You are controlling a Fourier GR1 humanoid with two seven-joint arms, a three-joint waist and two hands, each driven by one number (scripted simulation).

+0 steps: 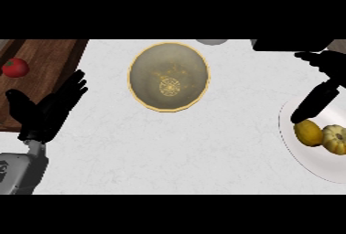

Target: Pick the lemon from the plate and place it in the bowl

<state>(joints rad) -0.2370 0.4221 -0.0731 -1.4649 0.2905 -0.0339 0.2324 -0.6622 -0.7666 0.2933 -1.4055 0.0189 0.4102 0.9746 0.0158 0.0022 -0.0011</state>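
Note:
A yellow lemon (308, 132) lies on a white plate (304, 157) at the right edge, next to a pale ribbed squash (335, 139). My right hand (317, 98) comes down from the upper right with its fingers stretched, and only the thumb's tip reaches the lemon's top left. The fingers look straight, not curled round the fruit. The bowl (169, 76), greenish-grey with a gold rim and a gold pattern inside, stands at the upper middle of the counter. My left hand (47, 112) rests open at the left, fingers up.
A wooden board (47, 55) fills the upper left corner with a red tomato (15, 67) on it. A grey object (213, 41) peeks in at the top edge behind the bowl. White counter (169, 151) lies between bowl and plate.

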